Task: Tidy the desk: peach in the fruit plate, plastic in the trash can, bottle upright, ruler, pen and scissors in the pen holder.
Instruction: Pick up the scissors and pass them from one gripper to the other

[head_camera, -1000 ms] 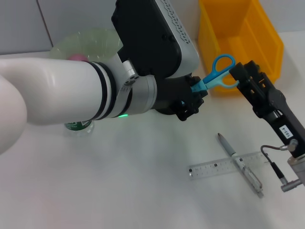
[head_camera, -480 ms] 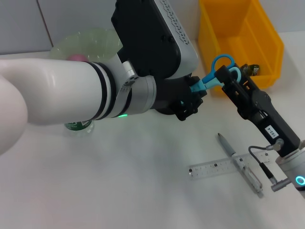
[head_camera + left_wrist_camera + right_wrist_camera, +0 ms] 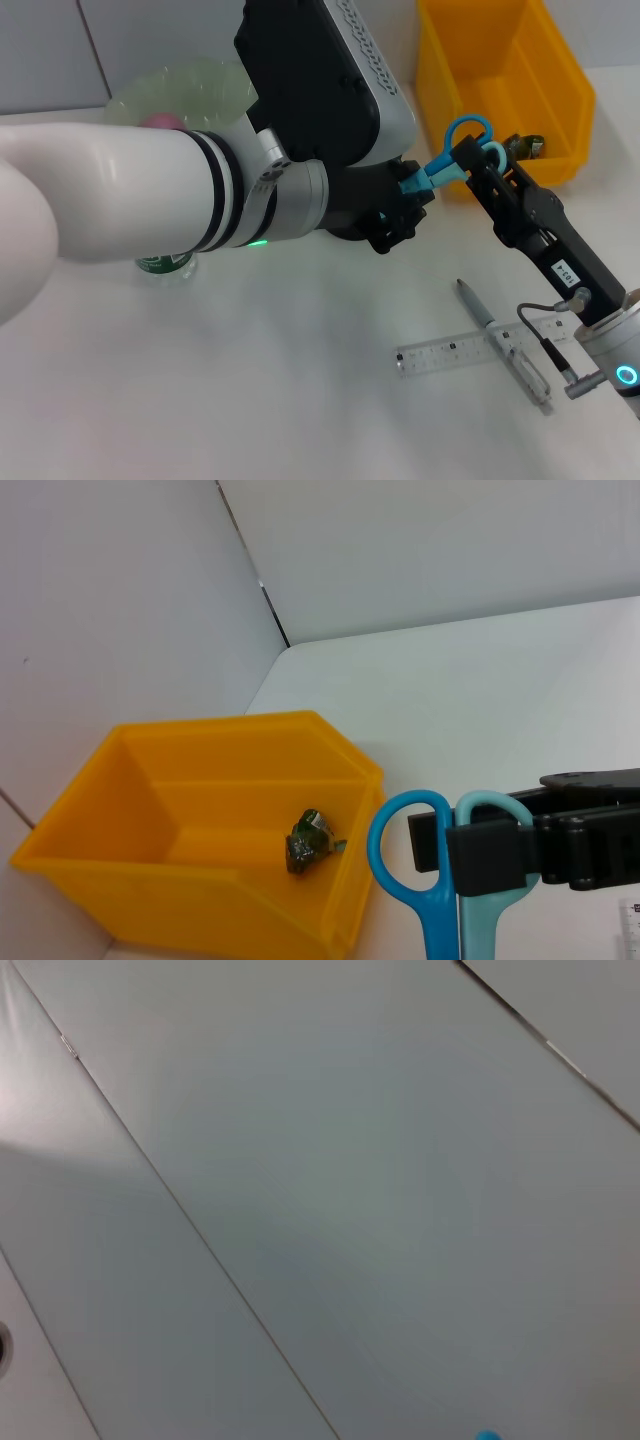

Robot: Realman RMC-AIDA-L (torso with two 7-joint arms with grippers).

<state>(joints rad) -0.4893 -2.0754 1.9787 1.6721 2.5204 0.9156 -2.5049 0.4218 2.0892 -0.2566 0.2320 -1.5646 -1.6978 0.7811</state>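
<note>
Mid-air handover over the tabletop [image 3: 300, 400]. Left pincer [image 3: 405, 210] is clamped on the blade end of the blue scissors [image 3: 455, 150], handles pointing up toward the yellow bin [image 3: 500, 60]. Right pincer [image 3: 478, 160] sits at the handle loops; its black fingers [image 3: 490, 855] straddle the paler loop, though whether they actually pinch it I cannot tell.

Risk: if the left lets go before the right has firm hold, the scissors drop. Pen [image 3: 505, 345] and ruler [image 3: 450, 352] lie crossed below.
</note>
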